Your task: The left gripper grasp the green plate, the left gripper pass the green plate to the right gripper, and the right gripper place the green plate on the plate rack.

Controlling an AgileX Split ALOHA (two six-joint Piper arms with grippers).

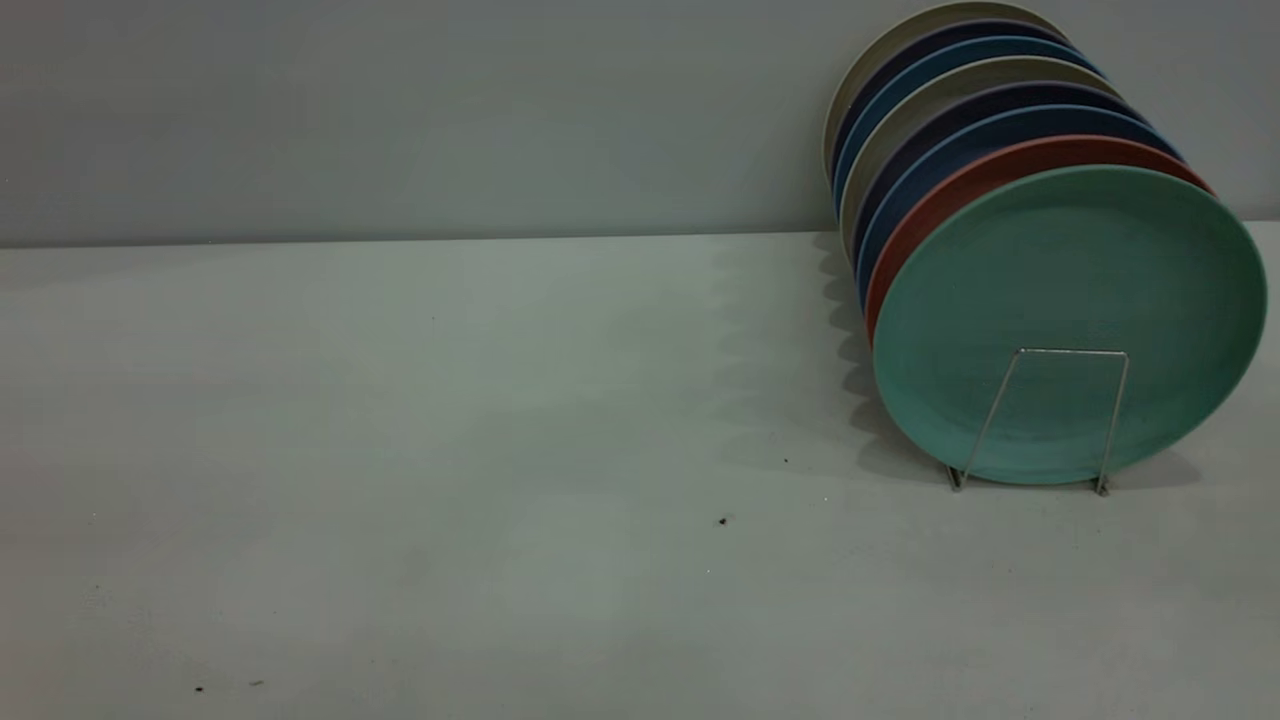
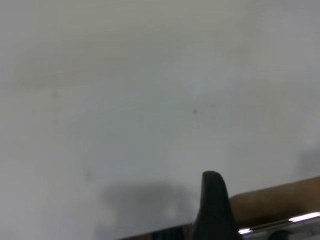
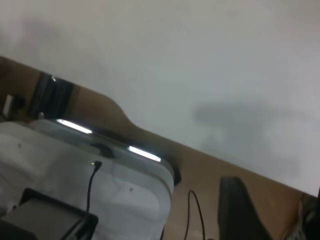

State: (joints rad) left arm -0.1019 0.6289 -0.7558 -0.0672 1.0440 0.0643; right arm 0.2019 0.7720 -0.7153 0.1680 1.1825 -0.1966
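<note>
- Green plate (image 1: 1070, 320) upright at front of plate rack (image 1: 1040, 420), before salmon plate (image 1: 960, 185).
- Left gripper (image 2: 214, 205): one fingertip above table (image 1: 400, 450); open or closed, cannot tell.
- Right gripper (image 3: 240, 210): one fingertip over table edge; partly open.

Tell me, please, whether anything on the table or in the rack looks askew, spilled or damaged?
Nothing stands out. The green plate stands on edge at the front of the plate rack, in line with the other plates behind it. Only a few dark specks mark the table.

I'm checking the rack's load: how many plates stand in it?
8, all upright in the plate rack at the table's right: the green plate frontmost, a red one behind it, then six blue, dark and beige ones. More may be hidden.
</note>
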